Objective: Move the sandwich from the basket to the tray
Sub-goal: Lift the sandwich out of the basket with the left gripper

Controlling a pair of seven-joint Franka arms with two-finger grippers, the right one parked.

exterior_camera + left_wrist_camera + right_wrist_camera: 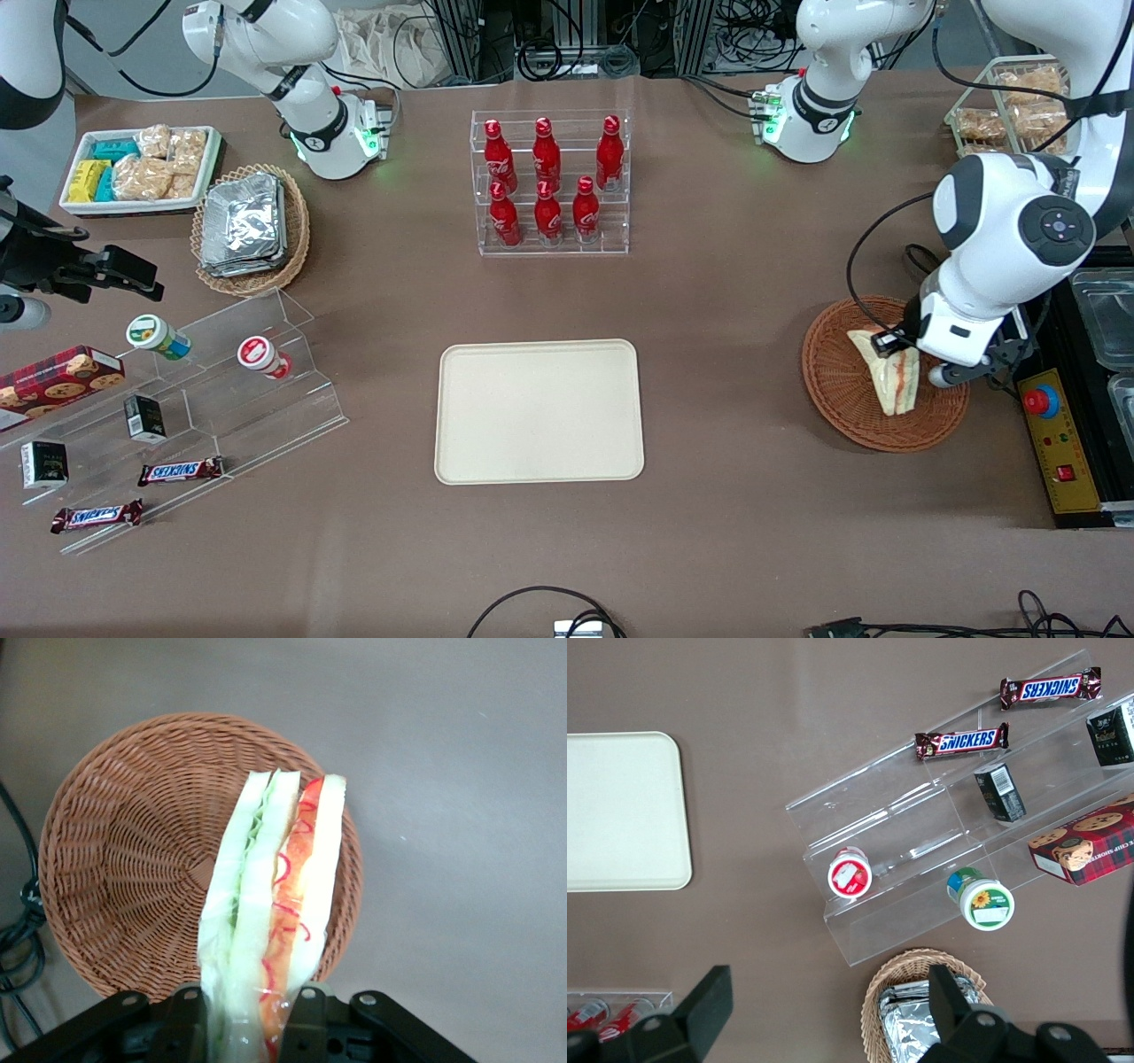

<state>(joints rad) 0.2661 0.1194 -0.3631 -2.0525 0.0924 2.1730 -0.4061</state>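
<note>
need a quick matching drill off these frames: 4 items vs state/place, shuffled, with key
Items:
1. sandwich
2. basket
3. tray
4. claw

States:
A. cream, bare, nearer the front camera than the bottle rack
B. shut on the sandwich, over the basket
C. gripped at one end, filling edge showing
D. reddish-brown wicker, toward the working arm's end of the table

Pairs: 1-C, 2-D, 3-A, 4-B

Six red bottles [547,182], two Snickers bars [180,471], two baskets [837,390], one sandwich [889,379]
</note>
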